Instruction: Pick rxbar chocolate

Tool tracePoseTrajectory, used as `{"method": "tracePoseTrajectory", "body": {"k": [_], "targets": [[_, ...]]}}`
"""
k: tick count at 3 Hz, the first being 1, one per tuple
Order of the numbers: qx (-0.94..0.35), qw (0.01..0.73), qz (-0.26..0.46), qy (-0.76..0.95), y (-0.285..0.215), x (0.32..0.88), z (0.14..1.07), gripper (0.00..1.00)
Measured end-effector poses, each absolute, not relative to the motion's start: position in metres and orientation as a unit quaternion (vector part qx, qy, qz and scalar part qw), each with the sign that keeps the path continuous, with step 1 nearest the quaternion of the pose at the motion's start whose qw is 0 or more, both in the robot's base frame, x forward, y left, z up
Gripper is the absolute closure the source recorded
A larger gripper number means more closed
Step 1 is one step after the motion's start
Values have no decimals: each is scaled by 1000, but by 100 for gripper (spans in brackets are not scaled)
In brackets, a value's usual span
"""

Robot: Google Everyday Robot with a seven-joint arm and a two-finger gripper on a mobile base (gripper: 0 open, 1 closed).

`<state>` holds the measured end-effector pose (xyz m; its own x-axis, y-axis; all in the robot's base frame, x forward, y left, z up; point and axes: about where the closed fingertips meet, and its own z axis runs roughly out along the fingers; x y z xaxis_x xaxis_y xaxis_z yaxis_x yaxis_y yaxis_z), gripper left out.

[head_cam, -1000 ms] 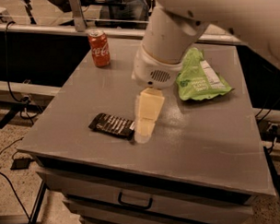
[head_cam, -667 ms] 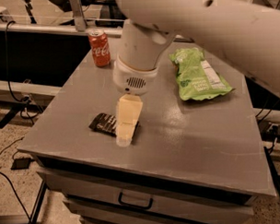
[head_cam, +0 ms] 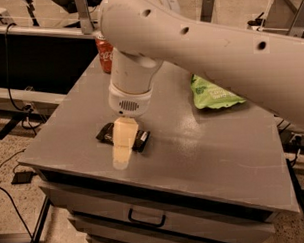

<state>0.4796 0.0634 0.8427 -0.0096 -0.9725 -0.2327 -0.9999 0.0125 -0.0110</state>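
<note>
The rxbar chocolate [head_cam: 140,139], a small flat bar in a dark wrapper, lies on the grey table [head_cam: 203,146] near its front left. My gripper [head_cam: 122,150] hangs straight over it from the white arm. Its cream-coloured fingers [head_cam: 125,134] cover the middle of the bar, so only the two ends of the wrapper show. The fingertips reach down to about the table surface in front of the bar.
A green snack bag [head_cam: 213,94] lies at the back right of the table. A red soda can [head_cam: 104,54] stands at the back left, half hidden by my arm. A drawer with a handle [head_cam: 145,217] is below the table's front edge.
My arm has swung left and forward. The gripper has moved from the bar's right end to directly over its middle.
</note>
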Motion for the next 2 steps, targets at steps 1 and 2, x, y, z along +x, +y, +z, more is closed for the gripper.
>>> {"method": "tracePoseTrajectory", "body": {"k": [1, 2], "targets": [[-693, 78, 75, 713, 64, 479, 829, 11], [-688, 70, 76, 718, 60, 482, 823, 34]]}}
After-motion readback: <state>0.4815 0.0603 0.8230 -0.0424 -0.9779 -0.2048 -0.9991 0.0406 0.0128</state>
